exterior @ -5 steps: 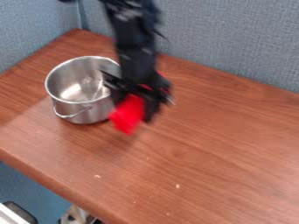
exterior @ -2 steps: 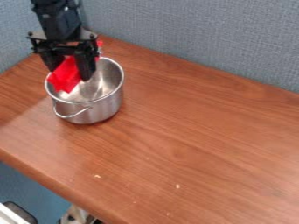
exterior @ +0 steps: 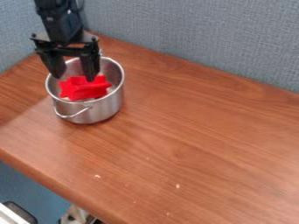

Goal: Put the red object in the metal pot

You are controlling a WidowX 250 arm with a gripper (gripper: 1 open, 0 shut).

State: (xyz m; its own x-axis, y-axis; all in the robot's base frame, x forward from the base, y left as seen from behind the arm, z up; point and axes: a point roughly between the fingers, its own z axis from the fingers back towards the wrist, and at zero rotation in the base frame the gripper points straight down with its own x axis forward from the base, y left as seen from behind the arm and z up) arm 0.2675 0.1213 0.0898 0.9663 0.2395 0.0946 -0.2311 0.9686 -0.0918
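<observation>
Release step: gripper point(exterior: 66, 63) stands spread directly above the metal pot point(exterior: 103, 103); the red object point(exterior: 84, 87) lies inside it. Next move likely a straight lift clear of the rim.

A brown wooden table point(exterior: 198, 140) stands before a grey-blue wall point(exterior: 222, 35).

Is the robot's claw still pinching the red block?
No, the black gripper stands open above the small shiny steel pot, and the bright red plastic block lies loose inside it.
</observation>
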